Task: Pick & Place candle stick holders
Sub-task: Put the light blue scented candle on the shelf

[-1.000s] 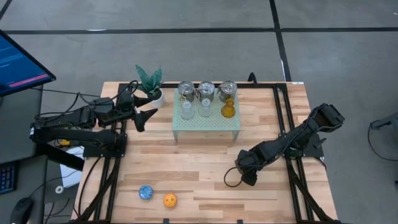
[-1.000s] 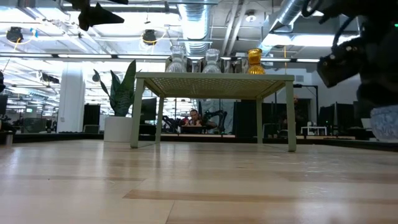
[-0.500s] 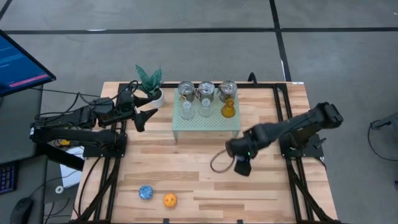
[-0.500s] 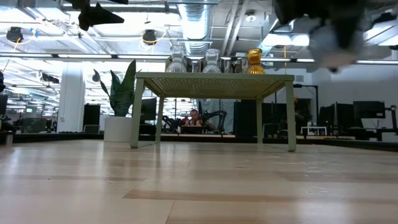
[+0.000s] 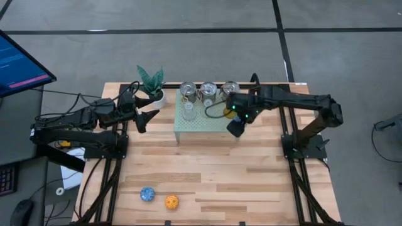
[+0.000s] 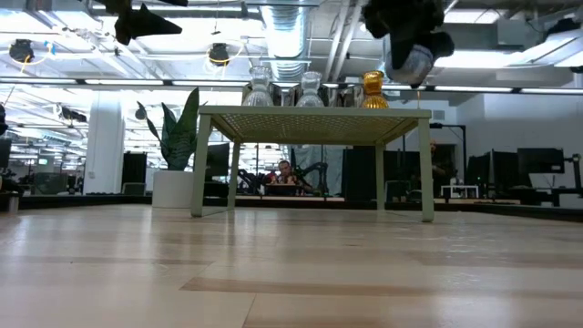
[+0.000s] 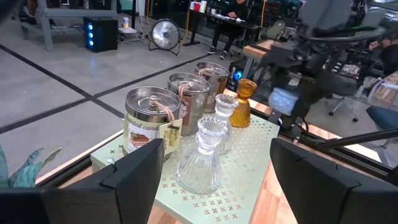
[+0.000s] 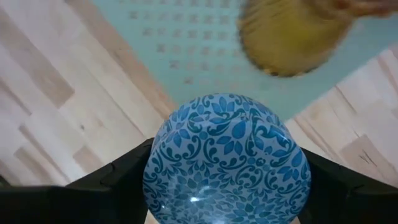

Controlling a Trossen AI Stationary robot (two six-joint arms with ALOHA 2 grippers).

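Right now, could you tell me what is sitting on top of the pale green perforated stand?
On the stand: three silver tins, two clear glass holders, one amber holder. The right gripper carries a blue patterned holder above its edge, hiding part.

Even overhead light, with blur wherever the view is close or something moves.

From above, the bench (image 5: 207,169) is evenly lit, with only faint, soft shadows under the pale green stand (image 5: 208,123) and the arms. At bench height the room's ceiling lamps (image 6: 219,55) glare as bright spots, the near planks are smeared out of focus, and the right claw (image 6: 412,36) is a dark blurred mass against the bright ceiling. The left wrist picture is sharp on the silver tins (image 7: 148,124) and clear glass holders (image 7: 204,155), which catch small highlights, while the other arm behind them is blurred. In the right wrist picture the blue patterned holder (image 8: 227,163) is crisp with a small glint, and the amber holder (image 8: 292,31) beyond is a soft blur.
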